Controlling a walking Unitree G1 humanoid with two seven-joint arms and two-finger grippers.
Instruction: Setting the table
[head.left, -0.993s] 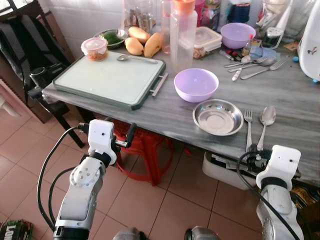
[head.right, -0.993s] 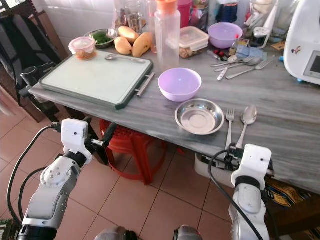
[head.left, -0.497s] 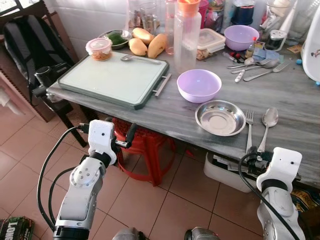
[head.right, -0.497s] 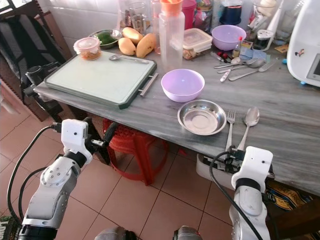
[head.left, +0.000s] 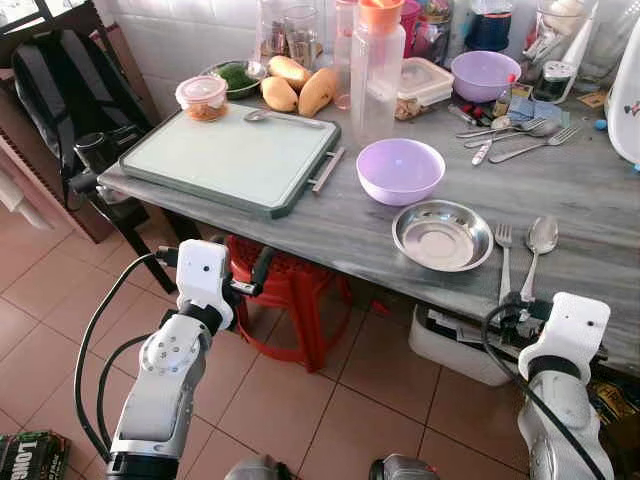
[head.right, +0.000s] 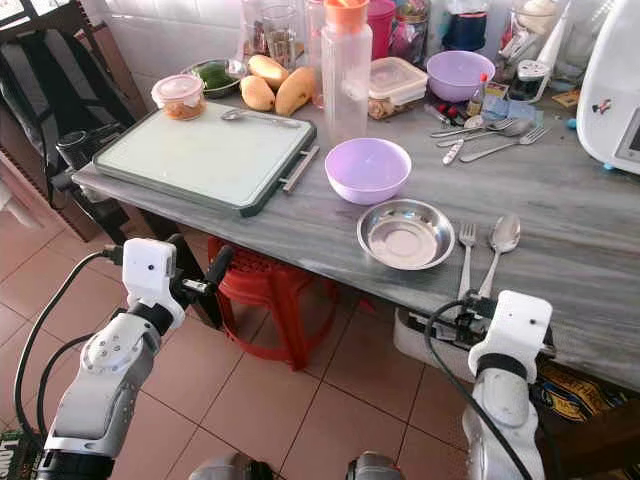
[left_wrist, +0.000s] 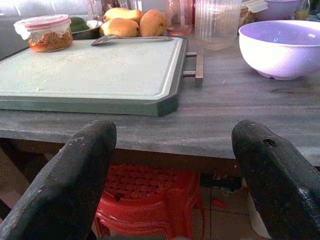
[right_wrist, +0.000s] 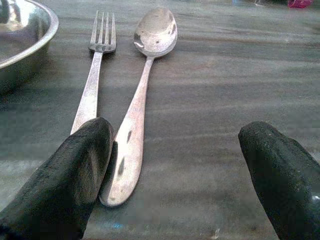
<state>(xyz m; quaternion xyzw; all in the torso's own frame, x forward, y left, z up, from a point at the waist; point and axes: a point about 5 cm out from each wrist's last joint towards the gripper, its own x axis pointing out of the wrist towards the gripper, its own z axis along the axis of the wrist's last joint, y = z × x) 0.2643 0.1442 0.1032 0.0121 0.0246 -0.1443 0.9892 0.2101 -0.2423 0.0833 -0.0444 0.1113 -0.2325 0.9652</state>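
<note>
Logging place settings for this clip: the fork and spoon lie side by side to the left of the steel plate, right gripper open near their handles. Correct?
Not quite. The fork and spoon lie to the right of the steel plate, not the left, as the left eye view shows. The right gripper is indeed open by their handles.

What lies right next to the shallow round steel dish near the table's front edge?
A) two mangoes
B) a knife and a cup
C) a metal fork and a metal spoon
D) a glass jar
C: beside the shallow round steel dish lie a metal fork and a metal spoon, side by side on the grey table.
</note>
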